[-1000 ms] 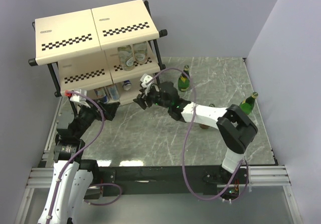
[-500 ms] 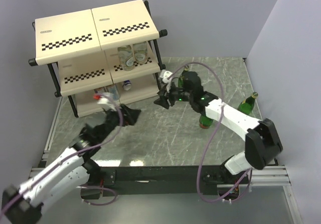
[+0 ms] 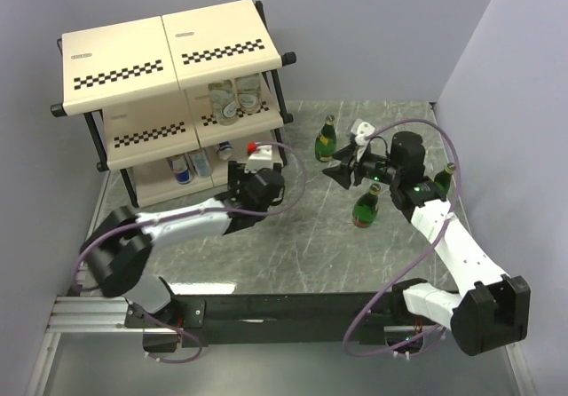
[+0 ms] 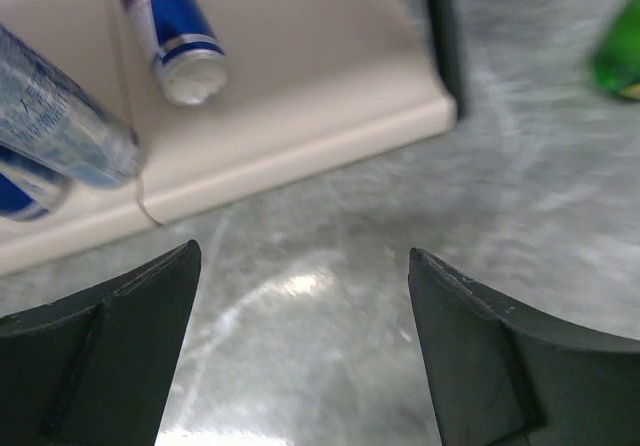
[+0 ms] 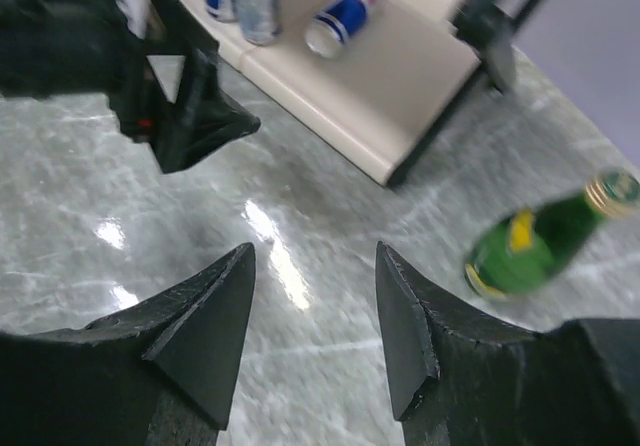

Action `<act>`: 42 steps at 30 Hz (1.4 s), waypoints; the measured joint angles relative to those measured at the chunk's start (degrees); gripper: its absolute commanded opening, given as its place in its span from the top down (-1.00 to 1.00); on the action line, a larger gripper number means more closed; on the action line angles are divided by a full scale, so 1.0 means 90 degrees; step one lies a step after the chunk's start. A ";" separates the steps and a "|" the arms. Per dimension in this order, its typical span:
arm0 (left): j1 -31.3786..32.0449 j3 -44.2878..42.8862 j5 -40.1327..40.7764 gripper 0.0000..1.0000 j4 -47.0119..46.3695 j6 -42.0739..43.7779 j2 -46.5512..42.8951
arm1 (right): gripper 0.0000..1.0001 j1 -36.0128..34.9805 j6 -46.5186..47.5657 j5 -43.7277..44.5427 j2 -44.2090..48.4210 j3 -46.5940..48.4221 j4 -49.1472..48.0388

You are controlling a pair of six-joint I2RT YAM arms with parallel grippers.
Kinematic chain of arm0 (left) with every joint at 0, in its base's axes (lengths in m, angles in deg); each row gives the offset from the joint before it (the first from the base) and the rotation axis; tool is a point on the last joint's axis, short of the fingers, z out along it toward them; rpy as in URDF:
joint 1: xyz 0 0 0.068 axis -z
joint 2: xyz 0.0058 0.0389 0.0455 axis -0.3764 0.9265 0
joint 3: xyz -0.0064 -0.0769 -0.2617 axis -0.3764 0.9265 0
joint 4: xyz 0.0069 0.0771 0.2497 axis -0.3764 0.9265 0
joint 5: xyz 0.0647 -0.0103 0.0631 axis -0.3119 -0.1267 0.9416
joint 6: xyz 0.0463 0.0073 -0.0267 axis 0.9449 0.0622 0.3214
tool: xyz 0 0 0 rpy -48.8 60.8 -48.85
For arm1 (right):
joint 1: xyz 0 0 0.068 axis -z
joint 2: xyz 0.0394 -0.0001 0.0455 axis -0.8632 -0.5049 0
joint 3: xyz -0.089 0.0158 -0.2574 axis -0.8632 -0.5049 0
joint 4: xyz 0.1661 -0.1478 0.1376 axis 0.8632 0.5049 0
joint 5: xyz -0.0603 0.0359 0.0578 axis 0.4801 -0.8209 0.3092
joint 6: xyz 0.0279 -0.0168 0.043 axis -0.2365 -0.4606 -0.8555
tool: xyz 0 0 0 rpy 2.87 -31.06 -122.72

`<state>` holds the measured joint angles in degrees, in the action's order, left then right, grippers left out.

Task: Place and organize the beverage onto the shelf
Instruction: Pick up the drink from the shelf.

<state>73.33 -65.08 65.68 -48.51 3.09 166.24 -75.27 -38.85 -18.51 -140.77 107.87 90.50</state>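
The shelf (image 3: pixel 133 50) stands at the back left. Two clear bottles (image 3: pixel 235 99) sit on its middle tier. On the bottom tier two blue-silver cans (image 3: pixel 191 163) stand and a third (image 3: pixel 224 150) lies on its side. Three green bottles (image 3: pixel 326 141) (image 3: pixel 366 205) (image 3: pixel 441 181) stand on the table. My left gripper (image 3: pixel 241 176) (image 4: pixel 302 256) is open and empty before the bottom tier (image 4: pixel 300 96), with the lying can (image 4: pixel 185 41) ahead. My right gripper (image 3: pixel 332 172) (image 5: pixel 315 256) is open and empty, between the back and middle green bottles, one bottle (image 5: pixel 535 246) to its right.
The table (image 3: pixel 293 245) is grey marble, walled at the back and right. The shelf's black front post (image 4: pixel 440 26) (image 5: pixel 480 36) stands at the bottom tier's right corner. In the right wrist view my left gripper (image 5: pixel 190 116) shows at the upper left.
My left arm swung from the shelf's left front across to the bottom tier's right end. My right gripper drew back from the shelf to the green bottles, jaws slightly narrower.
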 measured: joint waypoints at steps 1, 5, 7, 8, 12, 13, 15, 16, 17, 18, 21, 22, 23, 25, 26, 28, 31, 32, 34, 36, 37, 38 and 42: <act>0.0000 -0.0204 0.0160 -0.79 0.0068 0.0092 0.0301 | -0.17 0.0165 -0.0034 -0.0117 0.0022 -0.0034 -0.0012; -0.0007 -0.0707 0.0663 -0.76 0.0410 0.0452 0.1353 | -0.17 0.0627 -0.0175 -0.0437 0.0015 -0.0097 -0.0029; -0.0029 -0.0879 0.0865 -0.74 0.0605 0.0636 0.1780 | -0.17 0.0709 -0.0209 -0.0578 0.0015 -0.0102 -0.0097; -0.0053 -0.0945 0.0959 -0.73 0.0668 0.0753 0.1945 | -0.17 0.0743 -0.0236 -0.0658 0.0015 -0.0109 -0.0143; -0.0197 -0.1229 0.1195 -0.62 0.0911 0.1069 0.2293 | -0.16 0.0850 -0.0335 -0.0928 0.0015 -0.0236 -0.0267; -0.0257 -0.1324 0.1251 -0.62 0.0928 0.1134 0.2346 | -0.17 0.0884 -0.0359 -0.0984 0.0015 -0.0277 -0.0296; -0.0367 -0.1494 0.1338 -0.61 0.0894 0.1292 0.2441 | -0.16 0.0935 -0.0396 -0.1059 0.0015 -0.0313 -0.0301; -0.0418 -0.1557 0.1365 -0.60 0.0882 0.1336 0.2482 | -0.16 0.0964 -0.0418 -0.1090 0.0015 -0.0325 -0.0306; -0.0461 -0.1605 0.1404 -0.58 0.0857 0.1399 0.2521 | -0.16 0.0991 -0.0435 -0.1134 0.0015 -0.0347 -0.0350; -0.0515 -0.1642 0.1435 -0.52 0.0826 0.1464 0.2567 | -0.16 0.1010 -0.0449 -0.1175 0.0015 -0.0359 -0.0376; -0.0612 -0.1676 0.1481 -0.42 0.0741 0.1613 0.2686 | -0.16 0.1095 -0.0512 -0.1294 -0.0002 -0.0401 -0.0476; -0.0651 -0.1676 0.1515 -0.39 0.0707 0.1649 0.2735 | -0.16 0.1127 -0.0537 -0.1321 -0.0017 -0.0401 -0.0500; -0.0680 -0.1678 0.1530 -0.37 0.0687 0.1690 0.2769 | -0.16 0.1151 -0.0546 -0.1345 -0.0034 -0.0401 -0.0525; -0.0743 -0.1676 0.1598 -0.36 0.0590 0.1807 0.2854 | -0.15 0.1197 -0.0590 -0.1394 -0.0075 -0.0403 -0.0573; -0.0775 -0.1676 0.1627 -0.37 0.0520 0.1870 0.2897 | -0.15 0.1214 -0.0614 -0.1421 -0.0102 -0.0406 -0.0605; -0.0838 -0.1683 0.1705 -0.38 0.0369 0.2016 0.2982 | -0.15 0.1256 -0.0661 -0.1496 -0.0151 -0.0425 -0.0646; -0.0918 -0.1700 0.1821 -0.39 0.0058 0.2273 0.3138 | -0.15 0.1302 -0.0704 -0.1574 -0.0177 -0.0498 -0.0668; -0.0942 -0.1712 0.1851 -0.40 -0.0046 0.2348 0.3184 | -0.15 0.1307 -0.0712 -0.1593 -0.0177 -0.0510 -0.0673; -0.0996 -0.1761 0.1902 -0.40 -0.0231 0.2591 0.3293 | -0.15 0.1316 -0.0729 -0.1649 -0.0177 -0.0517 -0.0687; -0.1044 -0.1831 0.1948 -0.42 -0.0396 0.2781 0.3398 | -0.15 0.1324 -0.0733 -0.1681 -0.0180 -0.0517 -0.0726; -0.1066 -0.1872 0.1957 -0.42 -0.0488 0.2885 0.3458 | -0.15 0.1326 -0.0733 -0.1693 -0.0180 -0.0517 -0.0733; -0.1083 -0.1904 0.1982 -0.42 -0.0595 0.2975 0.3512 | -0.15 0.1331 -0.0733 -0.1700 -0.0180 -0.0517 -0.0738; -0.1168 -0.2040 0.2091 -0.43 -0.0852 0.3298 0.3699 | -0.15 0.1362 -0.0753 -0.1741 -0.0221 -0.0517 -0.0767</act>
<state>62.82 -83.44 84.49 -56.18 32.77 199.53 -63.01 -45.63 -34.18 -142.76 103.21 83.60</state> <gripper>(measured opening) 0.714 0.578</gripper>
